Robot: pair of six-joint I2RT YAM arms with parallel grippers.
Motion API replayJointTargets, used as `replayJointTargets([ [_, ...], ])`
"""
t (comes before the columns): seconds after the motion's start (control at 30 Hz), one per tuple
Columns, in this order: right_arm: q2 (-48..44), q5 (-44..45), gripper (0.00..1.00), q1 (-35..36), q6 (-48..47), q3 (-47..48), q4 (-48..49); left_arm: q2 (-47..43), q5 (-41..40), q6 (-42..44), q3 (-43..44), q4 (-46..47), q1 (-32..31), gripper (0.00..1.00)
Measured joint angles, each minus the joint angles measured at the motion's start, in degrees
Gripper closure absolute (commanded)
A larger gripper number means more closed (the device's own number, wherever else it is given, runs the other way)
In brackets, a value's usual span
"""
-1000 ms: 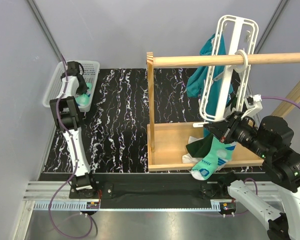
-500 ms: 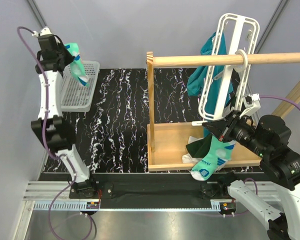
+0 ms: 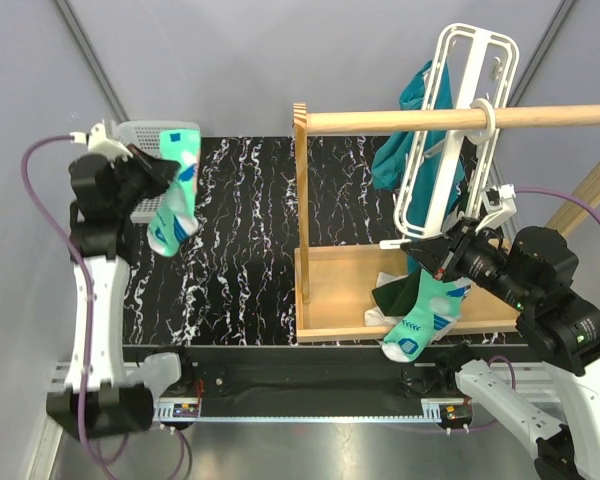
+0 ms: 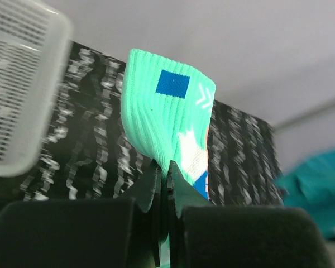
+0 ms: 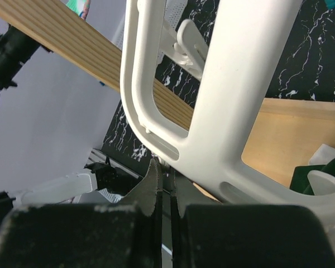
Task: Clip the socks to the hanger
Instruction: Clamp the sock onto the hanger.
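The left fingers [image 4: 161,190] pinch a soft, ribbed mint-green sock [image 4: 156,123] that stands up above them. The right fingers [image 5: 156,187] squeeze the thin rim of the smooth white plastic hanger [image 5: 240,100].

No readable text, labels or numbers anywhere.

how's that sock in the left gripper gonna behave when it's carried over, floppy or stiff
Probably floppy: pinched at one spot by the left gripper, the sock droops below it in the top view. Likely light, since that thin pinch holds it. Its ribbed knit looks grippy rather than slippery, but the free end may swing on the way to the hanger.
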Motion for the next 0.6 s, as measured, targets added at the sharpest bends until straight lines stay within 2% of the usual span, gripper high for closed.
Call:
replayJointTargets([
  [0.2, 0.04, -1.22, 1.00, 0.00, 0.02, 0.00, 0.48, -23.47, 9.62, -0.61, -8.83, 0.26, -5.84, 1.00],
  [0.33, 0.04, -1.88, 1.00, 0.00, 0.02, 0.00, 0.66, -33.48, 17.25, -2.71, -13.03, 2.58, -9.11, 1.00],
  [0.47, 0.04, -2.69, 1.00, 0.00, -0.02, 0.04, 0.81, -37.18, 21.40, -4.46, -18.36, 3.82, -14.67, 1.00],
  [0.6, 0.11, -2.71, 1.00, 0.00, -0.07, 0.70, 0.09, -36.11, 23.98, -4.72, -19.50, 2.56, -19.63, 1.00],
])
